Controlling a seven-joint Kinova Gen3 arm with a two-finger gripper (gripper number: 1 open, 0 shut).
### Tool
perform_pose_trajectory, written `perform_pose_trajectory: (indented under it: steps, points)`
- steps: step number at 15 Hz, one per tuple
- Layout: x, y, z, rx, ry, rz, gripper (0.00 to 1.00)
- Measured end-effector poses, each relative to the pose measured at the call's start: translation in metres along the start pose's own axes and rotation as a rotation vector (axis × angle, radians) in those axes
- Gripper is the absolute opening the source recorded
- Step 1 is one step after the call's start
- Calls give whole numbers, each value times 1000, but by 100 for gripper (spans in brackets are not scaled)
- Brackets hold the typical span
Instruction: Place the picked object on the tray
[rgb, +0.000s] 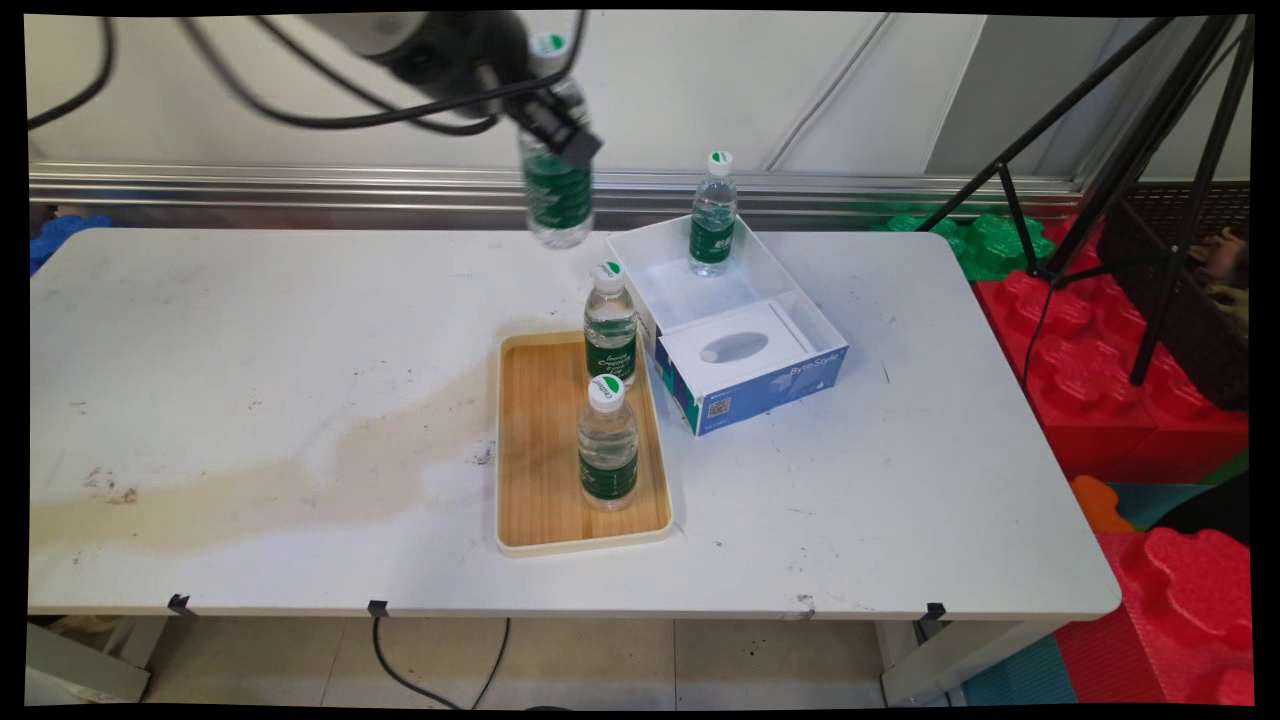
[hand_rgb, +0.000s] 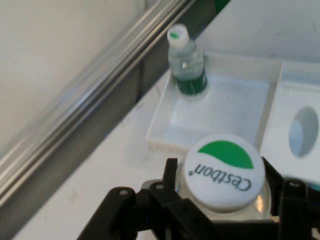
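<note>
Pincer: the black gripper (rgb: 555, 125) hangs high above the table's far edge, its fingers clamped on the upper part of a water bottle; in the hand view (hand_rgb: 225, 200) the fingers sit on either side of the bottle, just under its cap.
Held bottle: the clear bottle (rgb: 556, 190) with a green label is lifted clear of the table, roughly upright with a slight tilt; its white cap with a green mark and the word "Cestbon" faces the hand camera (hand_rgb: 226, 172).
Table: the white table (rgb: 250, 330) carries a brownish stain across its left half, running toward the near left corner.
Tray: a wooden tray (rgb: 540, 450) with a pale rim lies near the middle of the table, toward the near edge.
Tray contents: two upright bottles stand along its right side, one at the far right corner (rgb: 610, 325), the other nearer the near edge (rgb: 607, 445).
Box: an open white and blue box (rgb: 740, 345) sits just right of the tray's far end, turned at an angle.
Box contents: one upright bottle (rgb: 713, 215) stands in the box's far compartment (hand_rgb: 186, 62); the near part is a white insert with an oval hole.
</note>
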Motion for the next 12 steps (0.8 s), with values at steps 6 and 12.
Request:
perform_pose_trajectory:
  steps: [6,12]
  points:
    - [-47,2,-37,-23,-66,-16,0]
    - [-82,14,-36,-54,-106,-53,0]
